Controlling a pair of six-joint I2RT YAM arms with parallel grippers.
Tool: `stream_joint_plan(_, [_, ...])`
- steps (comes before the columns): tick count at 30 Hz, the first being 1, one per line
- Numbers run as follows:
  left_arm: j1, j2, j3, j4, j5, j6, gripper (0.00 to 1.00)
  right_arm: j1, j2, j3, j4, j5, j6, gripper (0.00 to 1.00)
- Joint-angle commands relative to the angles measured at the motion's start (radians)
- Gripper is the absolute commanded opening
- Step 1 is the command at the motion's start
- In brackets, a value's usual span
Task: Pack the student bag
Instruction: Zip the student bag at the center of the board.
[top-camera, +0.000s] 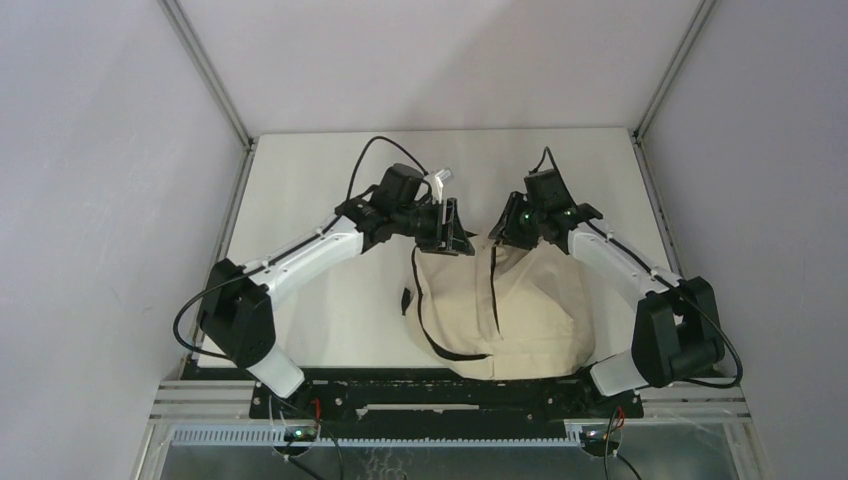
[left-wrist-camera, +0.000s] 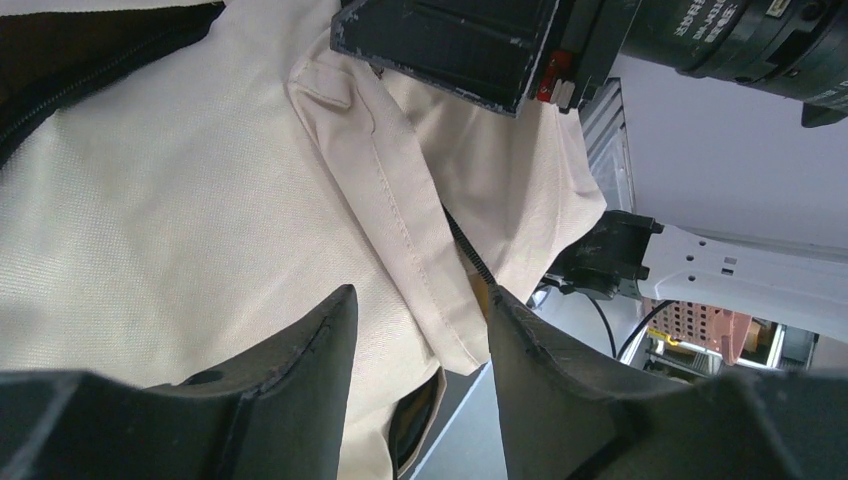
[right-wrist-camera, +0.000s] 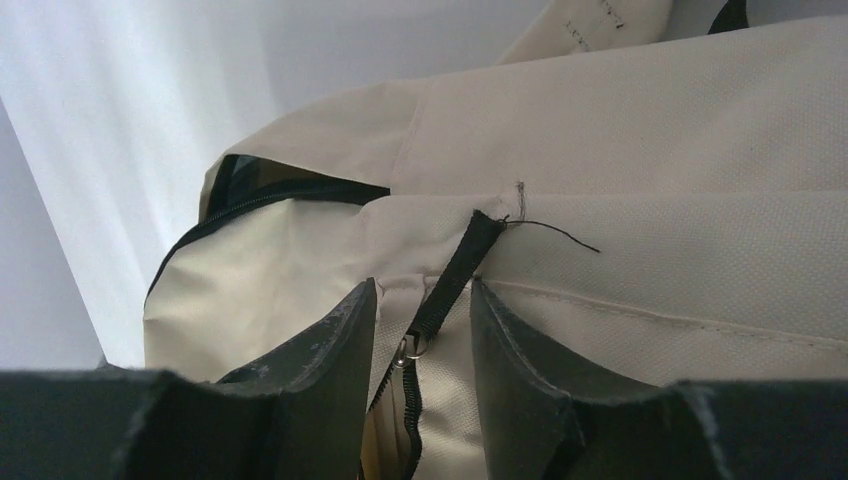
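Observation:
The student bag (top-camera: 510, 310), cream canvas with black zippers, lies on the table between the two arms, and its top end points away from the bases. My left gripper (top-camera: 455, 228) is at the bag's top left corner. In the left wrist view it (left-wrist-camera: 421, 291) stands open around a stitched flap (left-wrist-camera: 400, 230) of the bag. My right gripper (top-camera: 510, 225) is near the middle of the top edge. In the right wrist view it (right-wrist-camera: 422, 284) stands open, with the black zipper pull strap (right-wrist-camera: 455, 270) and its ring between the fingers but apart from them. A dark slit (right-wrist-camera: 270, 190) marks the bag's open zipper.
A black strap (top-camera: 425, 320) loops out of the bag's left side onto the white table (top-camera: 310, 200). Grey walls close in the table on the left, right and back. The black rail (top-camera: 430, 390) with the arm bases runs right below the bag.

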Motion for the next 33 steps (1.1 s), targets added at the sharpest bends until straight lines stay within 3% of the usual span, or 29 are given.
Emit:
stream_joint_plan(1, [0.007, -0.029, -0.017, 0.030, 0.017, -0.009, 0.55, -0.011, 0.022, 0.047, -0.004, 0.061, 0.045, 0.48])
stream_joint_plan(9, [0.008, -0.019, -0.015, 0.024, 0.021, 0.001, 0.55, -0.010, 0.087, 0.047, 0.055, 0.014, 0.091, 0.44])
stream_joint_plan(17, [0.013, -0.022, -0.024, 0.015, 0.015, 0.004, 0.55, -0.007, 0.075, 0.076, 0.099, -0.005, 0.105, 0.01])
stream_joint_plan(33, [0.037, 0.144, 0.075, 0.080, 0.082, -0.050, 0.55, 0.049, -0.089, 0.078, 0.080, -0.012, 0.058, 0.00])
